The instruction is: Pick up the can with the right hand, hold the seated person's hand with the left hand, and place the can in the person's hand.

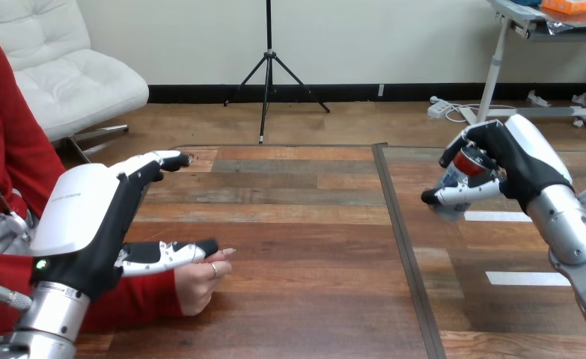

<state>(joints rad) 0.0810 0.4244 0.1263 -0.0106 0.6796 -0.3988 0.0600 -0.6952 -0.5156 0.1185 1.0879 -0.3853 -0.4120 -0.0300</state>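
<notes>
My right hand (525,161) is at the right, raised above the table and shut on a small can (465,170) with a red top, thumb across its near side and fingers around its far side. At the left my left hand (87,217) is open, with its fingers pointing to the right, across the table. Its thumb (171,253) lies straight over the person's hand (200,280), which rests on the table in a loose fist with a red sleeve behind it. I cannot tell whether thumb and hand touch. A wide stretch of table separates the can from the person's hand.
The wooden table (297,224) has a dark seam (398,232) running front to back right of centre. Two white tape strips (529,278) lie on the right part, below my right arm. The person sits at the left edge.
</notes>
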